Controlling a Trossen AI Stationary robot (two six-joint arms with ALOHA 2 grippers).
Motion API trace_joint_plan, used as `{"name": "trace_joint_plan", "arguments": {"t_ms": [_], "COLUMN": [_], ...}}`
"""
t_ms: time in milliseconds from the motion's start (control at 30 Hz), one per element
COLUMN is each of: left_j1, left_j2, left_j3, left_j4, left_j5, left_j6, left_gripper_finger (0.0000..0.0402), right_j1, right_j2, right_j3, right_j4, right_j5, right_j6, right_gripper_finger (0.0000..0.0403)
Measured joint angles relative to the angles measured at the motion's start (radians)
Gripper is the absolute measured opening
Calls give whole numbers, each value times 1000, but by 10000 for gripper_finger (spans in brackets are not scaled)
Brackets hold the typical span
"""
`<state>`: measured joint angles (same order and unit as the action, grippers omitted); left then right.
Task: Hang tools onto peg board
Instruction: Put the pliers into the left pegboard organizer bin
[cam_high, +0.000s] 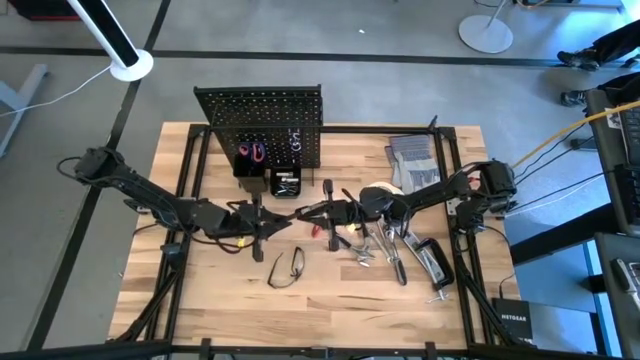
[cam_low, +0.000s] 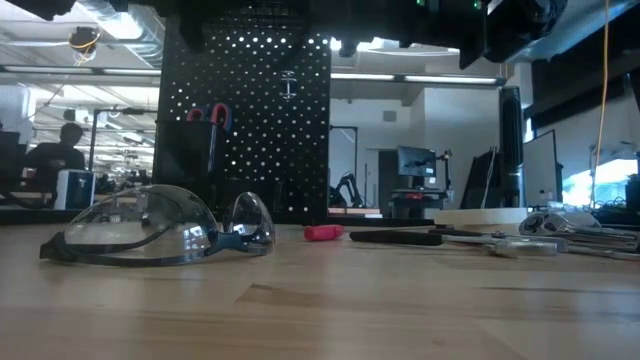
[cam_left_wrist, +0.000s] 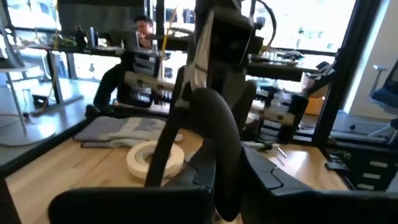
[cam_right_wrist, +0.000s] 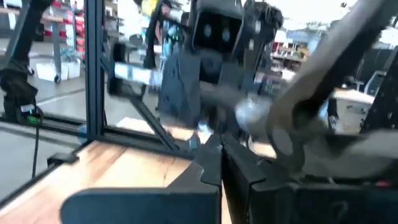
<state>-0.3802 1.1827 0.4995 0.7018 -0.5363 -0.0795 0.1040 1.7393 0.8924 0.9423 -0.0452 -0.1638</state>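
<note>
1. While both arms meet over the middle of the counter (cam_high: 200, 300), in front of the peg board (cam_high: 262, 125), the left gripper (cam_high: 262, 222) and the right gripper (cam_high: 318, 212) face each other, tips near together, in what looks like a hand-over.
2. The right gripper's jaws are closed on a silvery, long-handled tool (cam_right_wrist: 292, 112); which tool it is I cannot tell. The left gripper's jaws are nearly closed around a dark curved handle (cam_left_wrist: 214, 124), seemingly part of the same tool.
3. To do this step well, I would have one gripper keep its hold until the other is plainly secure, then turn the tool so it can go onto the board.
4. Red-and-blue-handled scissors (cam_high: 252, 152) already sit in a bin on the board.
5. Waiting on the counter: safety glasses (cam_high: 286, 267) nearer the front edge, a white tape roll (cam_high: 380, 192) and a heap of hand tools (cam_high: 400, 255) under the right arm.
6. The room between grippers and board is narrow; the bins jut forward, so I would lift before going in. The glasses lie well apart, below the grippers.
</note>
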Motion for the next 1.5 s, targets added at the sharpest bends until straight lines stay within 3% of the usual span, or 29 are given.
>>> {"name": "trace_joint_plan", "arguments": {"t_ms": [233,400,533,700,800,1500], "left_j1": [-29,-39,-27,-6,-2,11], "left_j2": [-98,-170,-181,-176,-176,-162], "left_j3": [0,0,0,0,0,0], "left_j4": [22,15,15,6,3,-6], "left_j5": [0,-4,-5,-5,-6,-26], "left_j6": [59,87,62,5,-11,-108], "left_gripper_finger": [21,21,21,21,21,21], "right_j1": [33,55,60,60,60,60], "right_j2": [-89,-169,-157,-117,-115,-113], "right_j3": [0,1,0,-1,-1,-1], "right_j4": [-225,-432,-429,-317,-267,-213], "right_j5": [41,263,410,495,508,507], "right_j6": [-15,-118,-234,-453,-524,-530], "right_gripper_finger": [5,5,5,5,5,5]}}
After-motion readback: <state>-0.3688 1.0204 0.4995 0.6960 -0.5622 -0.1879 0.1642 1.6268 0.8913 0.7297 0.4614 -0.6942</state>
